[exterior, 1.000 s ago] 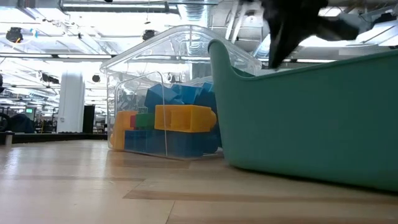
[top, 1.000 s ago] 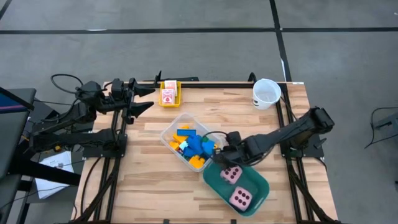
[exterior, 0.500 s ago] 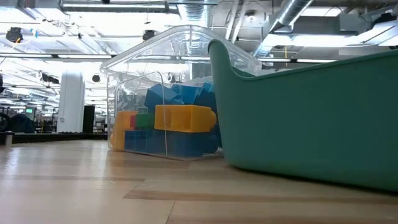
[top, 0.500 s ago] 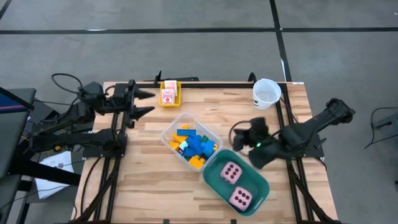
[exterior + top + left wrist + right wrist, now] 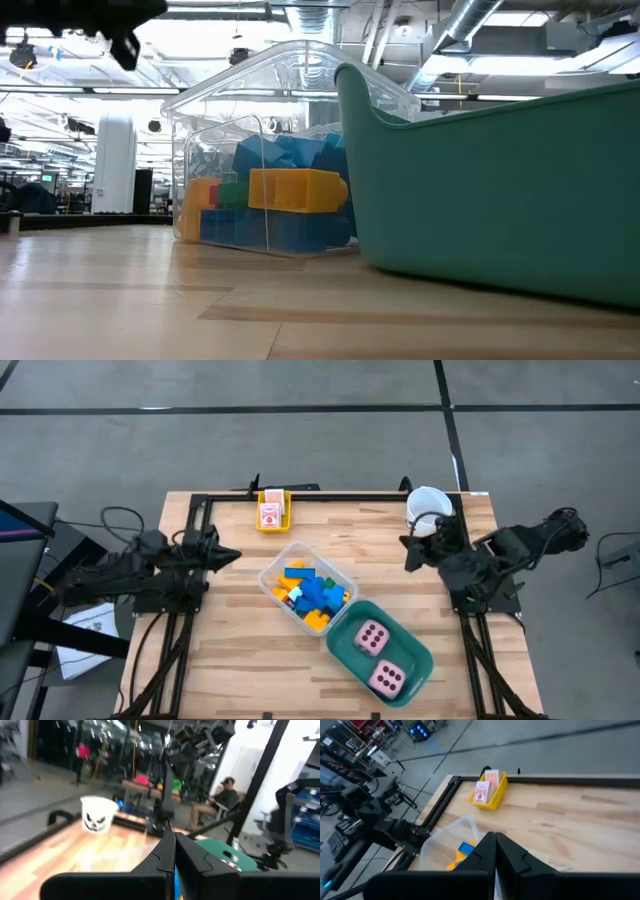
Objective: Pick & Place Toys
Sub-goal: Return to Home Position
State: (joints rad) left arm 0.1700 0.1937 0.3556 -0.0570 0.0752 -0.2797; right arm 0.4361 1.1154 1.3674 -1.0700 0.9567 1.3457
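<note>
While both dark arms are held at the sides of the light wooden table (image 5: 230, 650), the toys are seen sorted into three containers on it. Small plastic building bricks (image 5: 312, 592) in blue, yellow, orange and green are piled in a transparent rectangular plastic bin (image 5: 290, 548) at the table's middle. Just beside it, at the near right, two pink dark-dotted dice (image 5: 373, 638) are lying in a teal oval tub (image 5: 425, 660). Small pink-white cards (image 5: 270, 513) are stood in a small yellow tray (image 5: 286, 510) at the far edge. In the low view the bin (image 5: 270, 70) is seen touching or nearly touching the tub (image 5: 500, 190), with a yellow brick (image 5: 295, 190) against the bin's clear wall. The left gripper (image 5: 228, 553) is held above the table's left edge, pointed toward the bin; its fingers (image 5: 162, 855) are pressed together with nothing between them. The right gripper (image 5: 408, 550) is held near the right edge, just beside a white bucket at the far right corner; its fingers (image 5: 485, 850) are likewise closed together, and nothing is gripped. A seated person (image 5: 220, 800) is visible in the room beyond.
</note>
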